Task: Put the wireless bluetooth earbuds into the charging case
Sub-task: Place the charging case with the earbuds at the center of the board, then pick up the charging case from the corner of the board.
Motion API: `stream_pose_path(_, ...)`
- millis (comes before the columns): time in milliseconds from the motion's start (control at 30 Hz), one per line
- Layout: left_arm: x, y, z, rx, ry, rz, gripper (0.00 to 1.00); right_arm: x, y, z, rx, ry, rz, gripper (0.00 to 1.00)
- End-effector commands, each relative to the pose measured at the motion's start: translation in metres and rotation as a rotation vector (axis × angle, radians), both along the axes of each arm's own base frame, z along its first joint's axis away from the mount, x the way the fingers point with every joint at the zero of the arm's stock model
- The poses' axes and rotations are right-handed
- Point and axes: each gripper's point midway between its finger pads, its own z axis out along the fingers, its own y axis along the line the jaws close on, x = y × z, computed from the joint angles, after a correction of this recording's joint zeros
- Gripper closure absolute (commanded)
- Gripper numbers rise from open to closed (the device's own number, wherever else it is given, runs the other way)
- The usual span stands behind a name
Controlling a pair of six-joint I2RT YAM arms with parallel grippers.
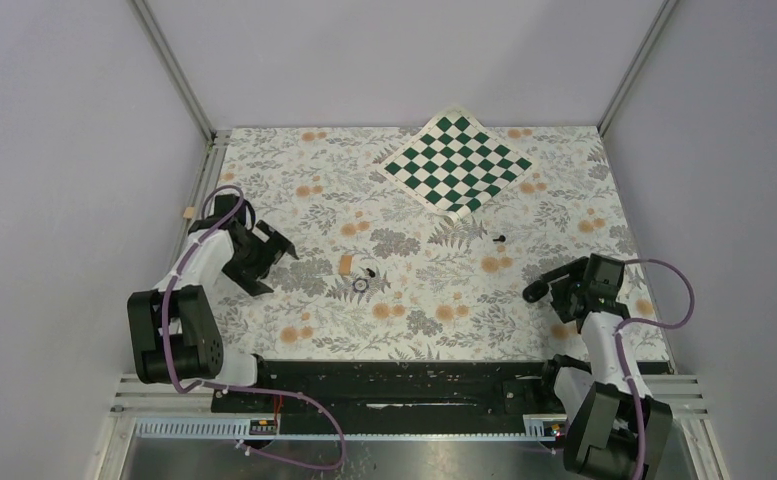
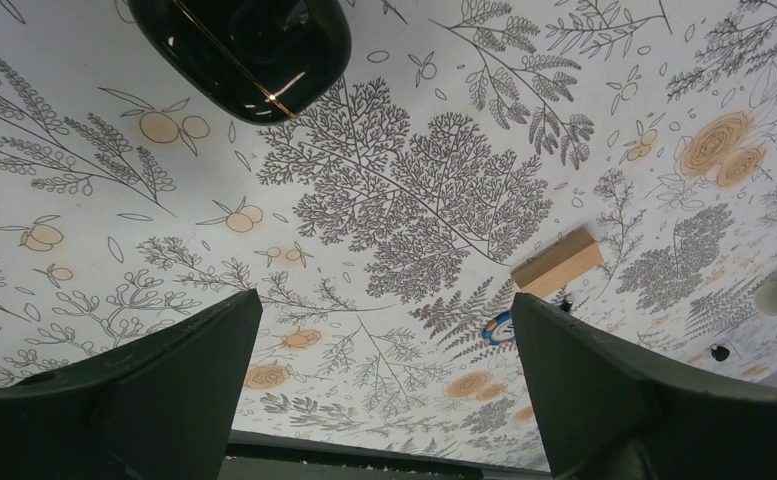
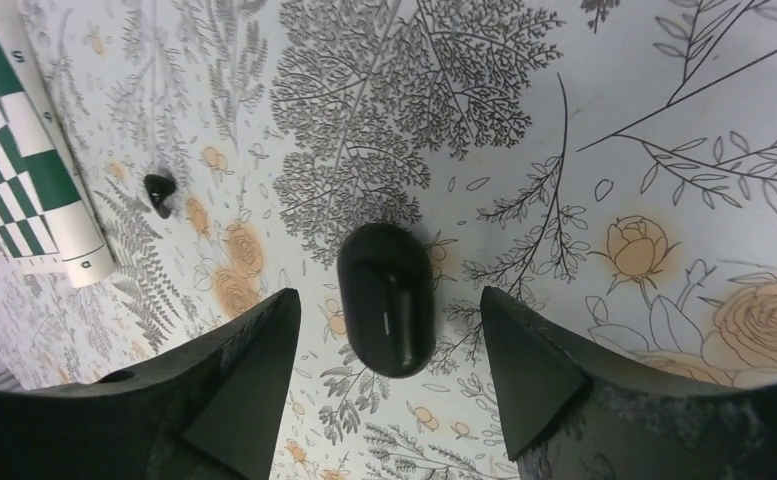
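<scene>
The charging case [image 3: 386,300] is a closed black oval pebble lying on the floral table, just ahead of and between the tips of my right gripper [image 3: 386,360], which is open and not touching it. In the top view the case [image 1: 535,291] lies at the right gripper [image 1: 558,289]. One tiny black earbud [image 3: 159,192] lies near the chessboard's edge, also seen from the top [image 1: 499,238]. A second small dark bud [image 1: 370,270] lies by the tan strip. My left gripper [image 1: 274,268] is open and empty over the left table [image 2: 384,300].
A green-and-white chessboard mat [image 1: 457,163] lies at the back. A tan strip [image 1: 349,263] and a small dark ring [image 1: 361,285] lie mid-table. A glossy black rounded object with a thin gold line [image 2: 244,50] lies near the left wrist. Grey walls enclose the table.
</scene>
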Motion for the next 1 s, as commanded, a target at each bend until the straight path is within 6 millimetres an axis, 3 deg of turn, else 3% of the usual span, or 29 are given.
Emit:
stream_pose_path(0, 0.009, 0.008, 0.017, 0.028, -0.023, 0.001, 0.01, 0.002, -0.009, 0.033, -0.079, -0.038, 0.019, 0.26)
stream_pose_path(100, 0.008, 0.008, 0.019, 0.022, -0.007, 0.037, 0.01, 0.002, -0.006, 0.047, -0.087, -0.047, 0.042, 0.27)
stream_pose_path(200, 0.014, 0.021, 0.022, 0.058, -0.029, 0.079, 0.01, 0.007, 0.001, 0.065, -0.107, -0.083, 0.102, 0.31)
stream_pose_path(300, 0.026, 0.040, 0.026, 0.095, -0.066, 0.162, 0.02, 0.019, 0.031, 0.095, -0.155, -0.194, 0.246, 0.32)
stream_pose_path(367, 0.025, 0.056, 0.019, 0.159, 0.001, 0.208, 0.03, 0.024, 0.052, 0.118, -0.213, -0.287, 0.328, 0.29)
stream_pose_path(467, 0.035, 0.081, 0.012, 0.272, 0.032, 0.269, 0.06, 0.021, 0.078, 0.140, -0.247, -0.347, 0.423, 0.27)
stream_pose_path(667, 0.057, 0.091, -0.007, 0.287, 0.106, 0.318, 0.16, 0.014, 0.092, 0.144, -0.203, -0.349, 0.472, 0.27)
stream_pose_path(967, 0.046, 0.095, -0.041, 0.300, 0.182, 0.330, 0.30, 0.000, 0.095, 0.133, -0.187, -0.313, 0.506, 0.27)
